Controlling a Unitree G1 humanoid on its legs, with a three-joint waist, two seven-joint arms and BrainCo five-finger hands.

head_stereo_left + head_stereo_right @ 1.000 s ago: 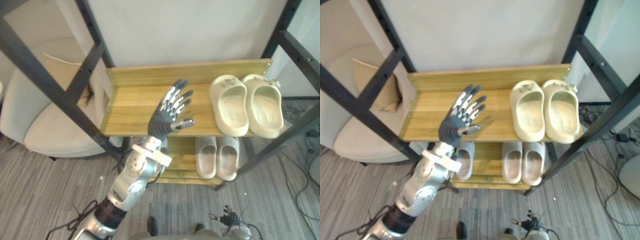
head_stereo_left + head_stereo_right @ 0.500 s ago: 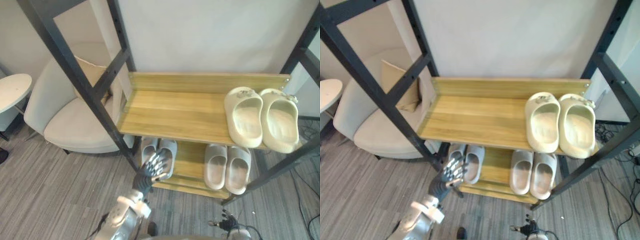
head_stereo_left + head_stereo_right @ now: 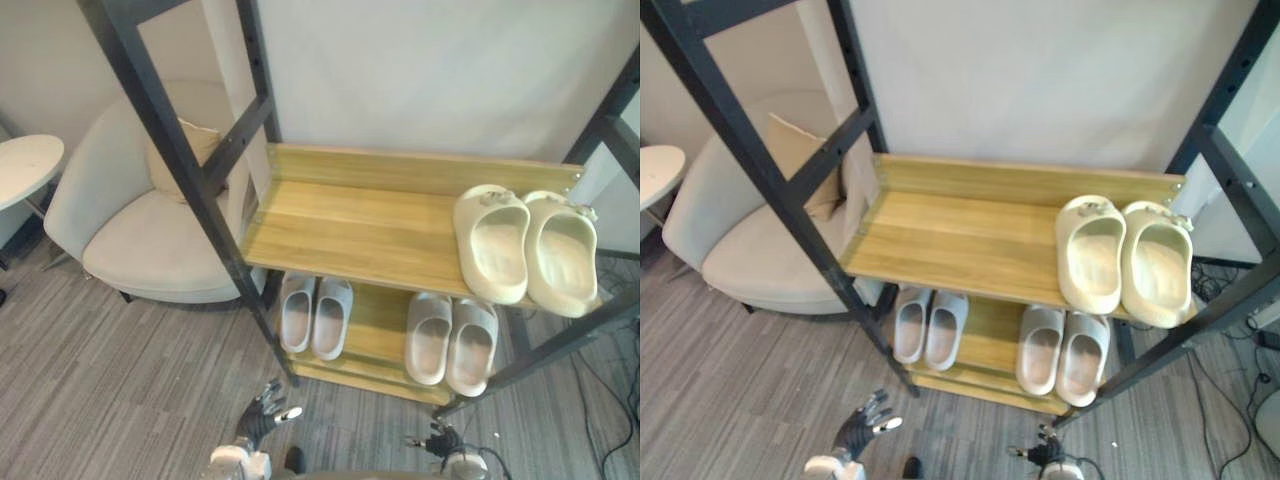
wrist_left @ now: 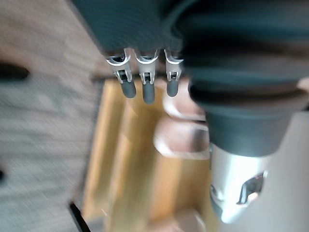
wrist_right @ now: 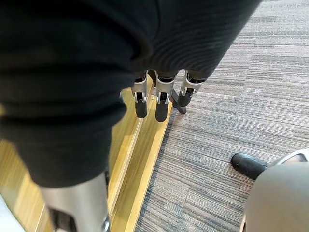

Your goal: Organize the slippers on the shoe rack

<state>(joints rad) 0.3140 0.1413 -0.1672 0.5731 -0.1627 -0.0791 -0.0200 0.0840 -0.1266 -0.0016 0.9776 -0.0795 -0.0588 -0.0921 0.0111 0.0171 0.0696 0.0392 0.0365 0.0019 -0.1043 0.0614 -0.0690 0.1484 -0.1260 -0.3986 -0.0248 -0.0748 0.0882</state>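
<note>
Left hand (image 3: 262, 412) has dropped from above the top shelf (image 3: 350, 225) a second ago to low over the floor (image 3: 120, 380), near edge of scene, in front of the shoe rack (image 3: 190, 170). View has also shifted, so the rack sits differently in frame; the slippers have not changed places.

Left hand: fingers spread and relaxed, thumb out to the side, holding nothing, well apart from every slipper. Right hand (image 3: 440, 440) hangs low at the near right, by the rack's near-right post; its wrist view shows the fingers (image 5: 161, 104) hanging loose side by side, empty.

Cream slippers (image 3: 490, 240): one pair, side by side at the right end of the top shelf, toes pointing far, the right one touching or almost touching the left. Rest of that shelf is bare wood.

Lower shelf (image 3: 375, 325): left grey pair (image 3: 332, 315) at its left end, right grey pair (image 3: 428, 335) at the right, under the cream pair. Both pairs are neat, toes far.

Left of the rack: pale armchair (image 3: 150, 240) with a cushion (image 3: 185, 150), and a round side table (image 3: 25, 165) at the far left.
</note>
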